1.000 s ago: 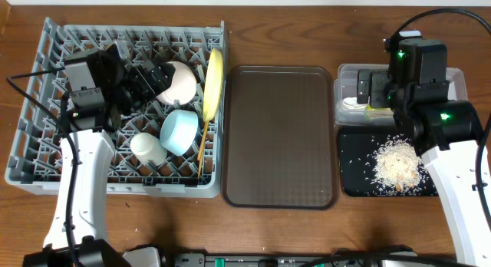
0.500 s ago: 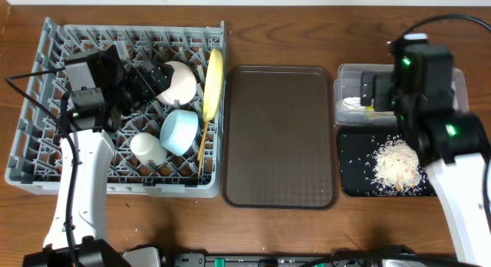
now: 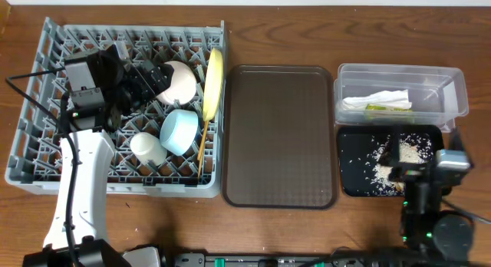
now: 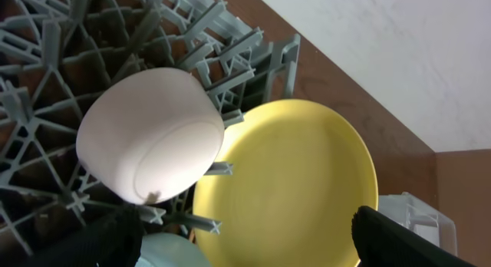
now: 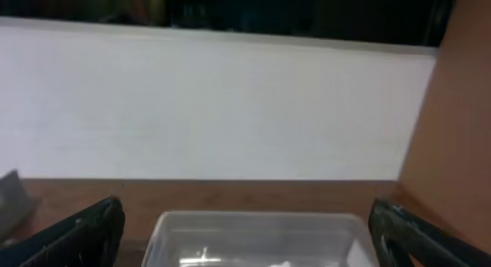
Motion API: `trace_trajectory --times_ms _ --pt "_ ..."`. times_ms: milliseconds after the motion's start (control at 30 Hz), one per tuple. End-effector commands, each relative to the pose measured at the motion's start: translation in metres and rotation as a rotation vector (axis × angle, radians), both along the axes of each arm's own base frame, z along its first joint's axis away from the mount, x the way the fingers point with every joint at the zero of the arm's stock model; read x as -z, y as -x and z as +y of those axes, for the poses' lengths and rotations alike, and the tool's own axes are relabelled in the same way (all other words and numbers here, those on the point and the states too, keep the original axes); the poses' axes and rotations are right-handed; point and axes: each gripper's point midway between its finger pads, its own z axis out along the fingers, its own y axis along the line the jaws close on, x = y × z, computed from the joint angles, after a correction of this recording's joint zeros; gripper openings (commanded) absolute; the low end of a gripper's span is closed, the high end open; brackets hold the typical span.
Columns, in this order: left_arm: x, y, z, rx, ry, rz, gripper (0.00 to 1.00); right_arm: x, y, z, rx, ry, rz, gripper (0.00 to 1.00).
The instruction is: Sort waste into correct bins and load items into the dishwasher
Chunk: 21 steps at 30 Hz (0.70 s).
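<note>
The white bowl point(image 3: 179, 83) lay tipped on its side in the dish rack's point(image 3: 38, 136) upper middle, beside the yellow plate point(image 3: 214, 81) standing on edge to its right. The left pincer point(image 3: 144, 84) sat just left of it, open and empty. The right pincer point(image 5: 249, 230), also open, faced the clear tub point(image 3: 453, 98) at far right. Only the left wrist view showed the plate's face.
</note>
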Motion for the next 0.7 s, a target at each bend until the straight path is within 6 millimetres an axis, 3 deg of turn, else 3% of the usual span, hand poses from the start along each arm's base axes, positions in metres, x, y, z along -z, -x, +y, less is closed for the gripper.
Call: trace_trajectory --times_ms 0,167,400,467,667 --pt "-0.001 -0.001 0.003 -0.003 -0.017 -0.007 0.9 0.022 0.001 0.009 -0.063 0.003 -0.033 0.99" --pt "-0.001 -0.001 0.003 -0.003 -0.017 -0.007 0.9 0.041 0.001 0.008 -0.063 -0.008 -0.082 0.99" --pt "-0.001 -0.001 0.003 -0.003 -0.017 -0.007 0.9 0.099 -0.005 0.004 -0.038 -0.009 0.109 0.99" --pt "-0.001 -0.001 0.003 -0.003 -0.017 -0.007 0.9 0.124 -0.005 0.008 -0.06 -0.013 0.208 0.99" --pt "-0.001 -0.001 0.003 -0.003 -0.017 -0.007 0.9 0.124 -0.005 0.018 -0.118 -0.061 0.208 0.99"
